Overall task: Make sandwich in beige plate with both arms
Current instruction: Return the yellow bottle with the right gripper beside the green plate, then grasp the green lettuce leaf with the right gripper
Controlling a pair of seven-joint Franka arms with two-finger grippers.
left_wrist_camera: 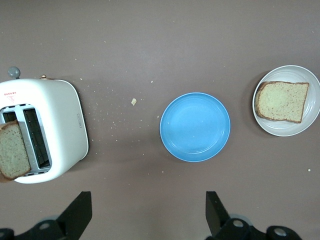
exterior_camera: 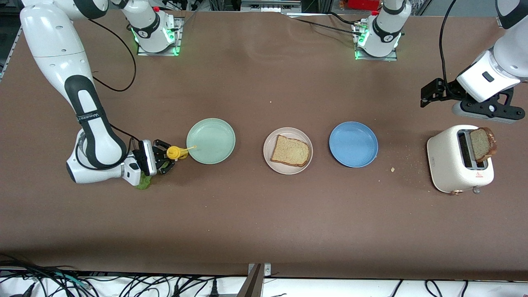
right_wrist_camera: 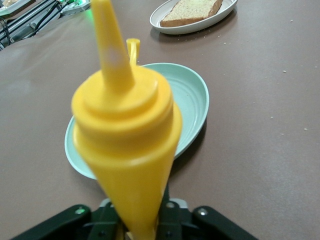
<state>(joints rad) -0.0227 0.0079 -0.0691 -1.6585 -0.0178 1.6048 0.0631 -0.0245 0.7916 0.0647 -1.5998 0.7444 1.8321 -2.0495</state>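
From the front, the brown worktop [exterior_camera: 264, 214] has three plates in a row: a mint-green plate [exterior_camera: 210, 140], the beige plate [exterior_camera: 288, 150] in the middle, and a blue plate [exterior_camera: 353, 144]. One bread slice [exterior_camera: 290, 151] lies flat in the beige plate. A white toaster [exterior_camera: 460, 159] stands at the left arm's end of the worktop, with a second bread slice [exterior_camera: 482, 144] sticking up out of its slot. The left pincer [exterior_camera: 429, 91] hangs in the air above the worktop near the toaster, released and holding nothing. The right pincer [exterior_camera: 165, 156] is low, just beside the mint-green plate, and it is grasping a yellow squeeze bottle [exterior_camera: 177, 152] whose thin tip reaches over that plate's rim. A bit of green lettuce [exterior_camera: 143, 182] peeks out from under the right arm's wrist. In the left wrist view, the two black fingers [left_wrist_camera: 80, 212] stand wide apart, and below them are the toaster [left_wrist_camera: 55, 125] with its bread [left_wrist_camera: 12, 155], the blue plate [left_wrist_camera: 195, 126] and the beige plate [left_wrist_camera: 310, 107] with its slice [left_wrist_camera: 281, 101]. In the right wrist view, the yellow bottle [right_wrist_camera: 127, 145] fills the middle, with the mint-green plate [right_wrist_camera: 192, 100] close by and the beige plate [right_wrist_camera: 220, 15] with bread [right_wrist_camera: 192, 11] past it.
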